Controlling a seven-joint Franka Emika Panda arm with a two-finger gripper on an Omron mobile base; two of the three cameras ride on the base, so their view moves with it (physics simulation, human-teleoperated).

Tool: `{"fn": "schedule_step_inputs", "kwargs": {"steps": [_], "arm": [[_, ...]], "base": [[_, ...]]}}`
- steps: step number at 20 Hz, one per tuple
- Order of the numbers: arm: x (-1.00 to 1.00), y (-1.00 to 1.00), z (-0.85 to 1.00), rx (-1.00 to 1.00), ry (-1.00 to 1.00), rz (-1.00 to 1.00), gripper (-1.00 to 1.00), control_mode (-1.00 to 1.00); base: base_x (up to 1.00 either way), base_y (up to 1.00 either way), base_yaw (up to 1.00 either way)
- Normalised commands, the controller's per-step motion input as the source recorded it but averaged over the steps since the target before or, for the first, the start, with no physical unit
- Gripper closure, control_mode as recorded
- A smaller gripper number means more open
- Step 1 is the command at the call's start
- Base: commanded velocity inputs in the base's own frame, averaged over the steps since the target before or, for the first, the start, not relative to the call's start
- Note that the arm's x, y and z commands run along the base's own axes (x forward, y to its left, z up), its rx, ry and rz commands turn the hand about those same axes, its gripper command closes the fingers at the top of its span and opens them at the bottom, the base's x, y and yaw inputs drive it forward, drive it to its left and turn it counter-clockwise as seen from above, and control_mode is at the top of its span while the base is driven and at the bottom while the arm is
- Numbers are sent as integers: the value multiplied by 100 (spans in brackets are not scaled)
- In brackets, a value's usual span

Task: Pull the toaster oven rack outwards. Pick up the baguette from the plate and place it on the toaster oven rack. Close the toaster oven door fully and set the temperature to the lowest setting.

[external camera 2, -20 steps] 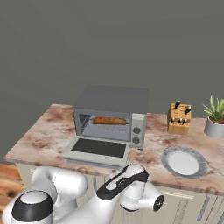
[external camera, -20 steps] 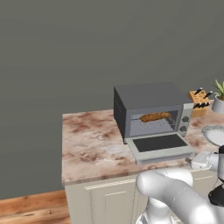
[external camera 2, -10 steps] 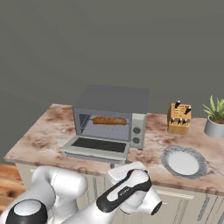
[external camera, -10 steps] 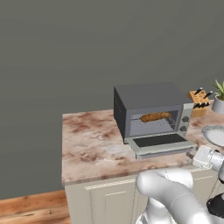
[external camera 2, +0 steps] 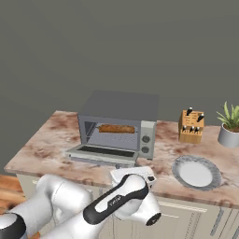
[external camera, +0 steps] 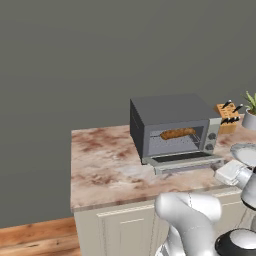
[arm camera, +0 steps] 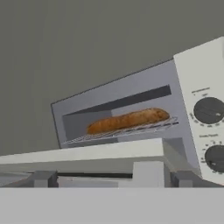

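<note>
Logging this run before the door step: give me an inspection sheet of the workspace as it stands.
Surface: marbled counter, on pale cabinets.
Job's things: toaster oven with door dropped open; baguette on the rack inside; plate bare.
Clutter: knife block, potted plant.
Gripper: gripper low, in front of the door's edge, holding nothing.
Cables: nothing seen.
Surroundings: grey wall, wooden floor.

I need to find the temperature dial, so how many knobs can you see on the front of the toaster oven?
2 in the right base view: an upper knob and a lower knob, stacked on the toaster oven panel's right side. Others may be too small to make out.
</note>
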Motion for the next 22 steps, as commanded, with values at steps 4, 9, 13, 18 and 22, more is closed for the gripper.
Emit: {"fn": "schedule_step_inputs", "kwargs": {"steps": [4, 9, 13, 18, 22], "arm": [[8, 63, 60, 0, 0, -18, -100, -100], [13, 65, 53, 0, 0, -17, -100, -100], [26, 71, 47, 0, 0, -15, -100, -100], [36, 72, 56, 0, 0, -13, -100, -100], [36, 74, 49, 0, 0, -12, -100, -100]], "base": [[0, 0, 0], [0, 0, 0], [0, 0, 0], [0, 0, 0], [0, 0, 0]]}}
